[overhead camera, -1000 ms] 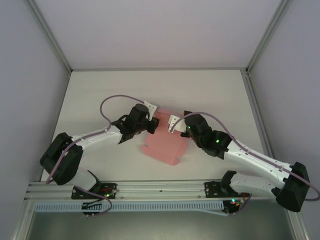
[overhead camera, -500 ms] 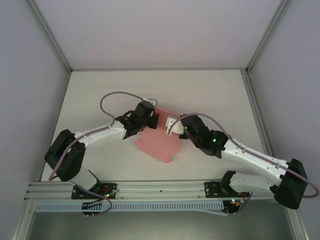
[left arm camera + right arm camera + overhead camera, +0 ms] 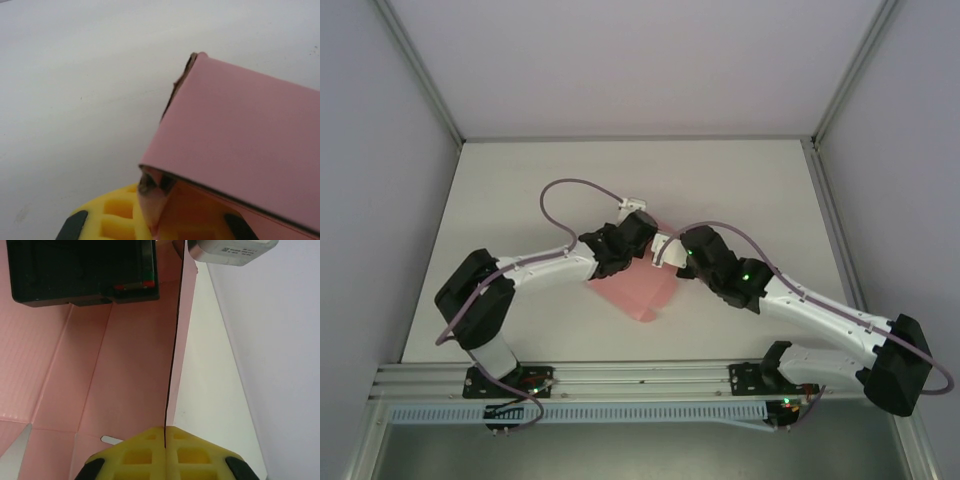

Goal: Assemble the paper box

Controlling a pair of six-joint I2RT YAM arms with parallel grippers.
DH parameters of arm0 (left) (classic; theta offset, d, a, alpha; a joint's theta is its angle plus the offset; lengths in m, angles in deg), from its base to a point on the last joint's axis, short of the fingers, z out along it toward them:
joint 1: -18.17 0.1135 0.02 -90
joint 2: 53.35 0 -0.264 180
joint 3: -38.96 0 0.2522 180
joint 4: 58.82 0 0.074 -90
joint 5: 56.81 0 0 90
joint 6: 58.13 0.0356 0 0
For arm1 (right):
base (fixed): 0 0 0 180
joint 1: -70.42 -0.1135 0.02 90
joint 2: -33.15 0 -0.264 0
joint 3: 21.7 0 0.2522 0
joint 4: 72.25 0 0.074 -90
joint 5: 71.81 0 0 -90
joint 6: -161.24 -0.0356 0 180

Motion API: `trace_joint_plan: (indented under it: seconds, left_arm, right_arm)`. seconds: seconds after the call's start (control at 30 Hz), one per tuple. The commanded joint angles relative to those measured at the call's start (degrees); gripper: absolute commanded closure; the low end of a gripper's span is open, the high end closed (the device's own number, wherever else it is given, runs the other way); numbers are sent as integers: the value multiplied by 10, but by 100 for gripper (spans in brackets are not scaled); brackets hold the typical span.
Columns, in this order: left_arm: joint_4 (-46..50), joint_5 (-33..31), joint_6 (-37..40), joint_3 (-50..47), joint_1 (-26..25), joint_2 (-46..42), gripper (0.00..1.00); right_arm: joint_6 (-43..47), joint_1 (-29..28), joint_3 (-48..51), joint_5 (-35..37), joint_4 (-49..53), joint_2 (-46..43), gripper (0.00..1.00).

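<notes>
Where the two arms meet over the middle of the table (image 3: 520,180), the paper box (image 3: 638,290) sits as a partly folded pink sheet, one free corner pointing toward the arm bases. Its long axis is hard to judge from above. The right wrist view shows the right gripper (image 3: 165,437) with its yellow pads (image 3: 135,457) pressed together on a thin upright wall, with creased panels spreading to the left. The left wrist view shows the left gripper (image 3: 152,220) pinching a flap beneath a smooth, folded-over panel.

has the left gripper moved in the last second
Yes. The left gripper has shifted slightly over the middle of the table, away from the arm bases.
</notes>
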Motion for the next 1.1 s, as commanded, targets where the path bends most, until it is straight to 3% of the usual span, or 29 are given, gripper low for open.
trace_joint_plan:
  seconds: [0.0, 0.1, 0.2, 0.33, 0.67, 0.77, 0.93, 1.07]
  left_arm:
    - [7, -9, 39, -61, 10, -50, 100]
    - [-59, 73, 44, -101, 11, -120, 100]
    - [-60, 72, 45, -110, 14, -158, 100]
    - [-77, 74, 59, -141, 19, -206, 100]
    - [-77, 67, 70, -176, 29, -267, 100]
    - [-88, 78, 66, -184, 30, -283, 100]
    - [-89, 88, 64, -181, 32, -290, 100]
    - [-105, 101, 62, -189, 32, -290, 100]
  right_arm:
    - [-14, 3, -3, 0, -22, -23, 83]
    - [-20, 3, -1, -30, -19, -34, 68]
    - [-28, 6, -2, -76, -20, -64, 51]
    - [-62, 29, 1, -55, -73, -112, 35]
    - [-188, 132, -35, -112, -47, -167, 25]
    - [-207, 156, -40, -126, -24, -140, 25]
    - [-222, 161, -30, -210, -31, -87, 24]
    - [-268, 160, -15, -281, -103, -31, 33]
